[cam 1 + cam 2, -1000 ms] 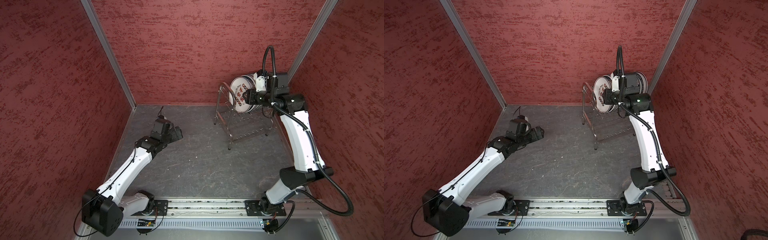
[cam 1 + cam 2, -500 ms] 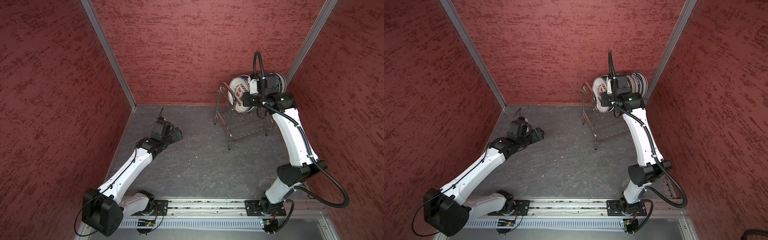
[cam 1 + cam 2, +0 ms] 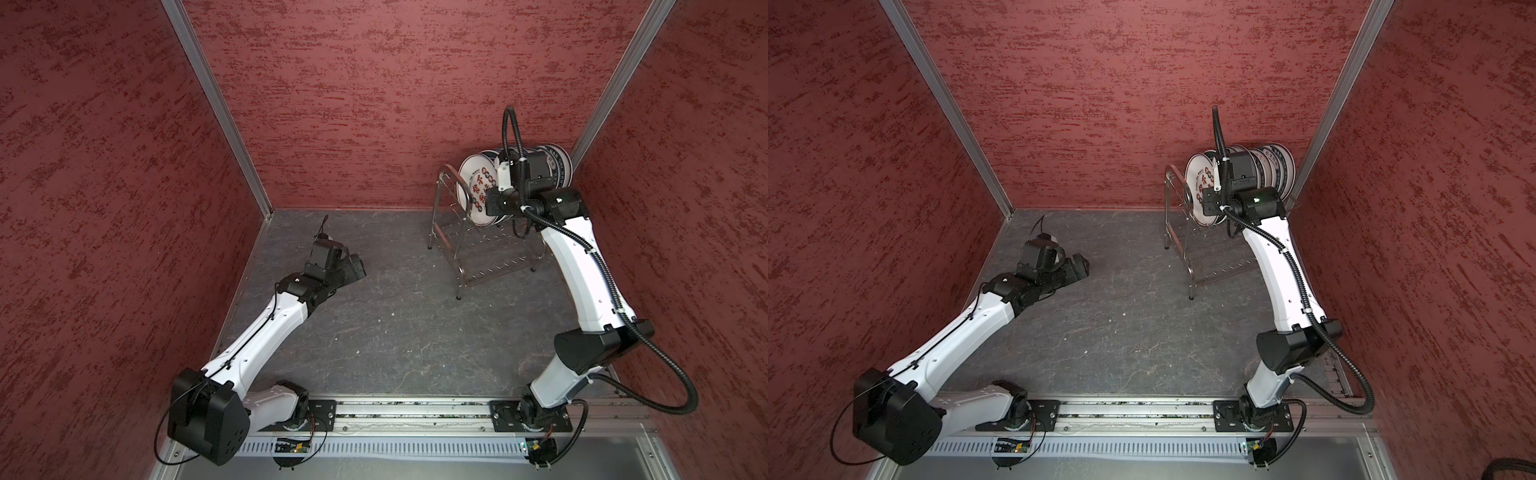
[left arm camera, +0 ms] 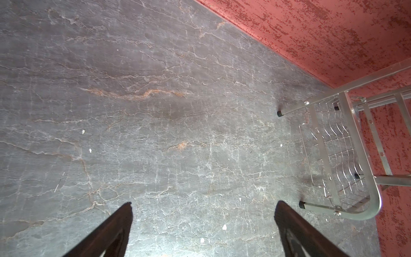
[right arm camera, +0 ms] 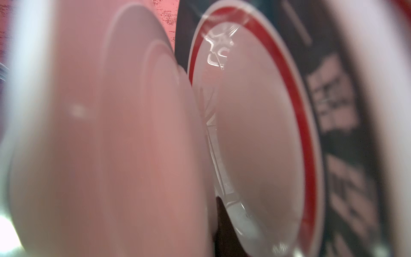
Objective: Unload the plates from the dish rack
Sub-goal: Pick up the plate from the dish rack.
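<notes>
The dish rack (image 3: 444,232) (image 3: 1177,232) stands at the back right corner. A row of upright plates fills its upper tier. The front plate (image 3: 473,191) (image 3: 1198,187) shows red-black characters, and dark-rimmed plates (image 3: 557,166) stand behind it. My right gripper (image 3: 496,195) reaches down over the row's front end. In the right wrist view one dark finger (image 5: 223,222) presses the white back of the front plate (image 5: 111,144), in front of a red-ringed plate (image 5: 266,133); the other finger is hidden. My left gripper (image 3: 357,268) (image 4: 203,207) hangs open over bare floor.
Red walls close the cell on three sides, and the rack sits tight against the back right corner post (image 3: 615,79). The rack's lower shelf (image 4: 338,155) holds nothing. The grey stone floor (image 3: 395,324) stretches between the arms.
My right arm has sunk a little over the front of the plate row, and its jaws have narrowed on the front plate. The left arm has barely moved.
</notes>
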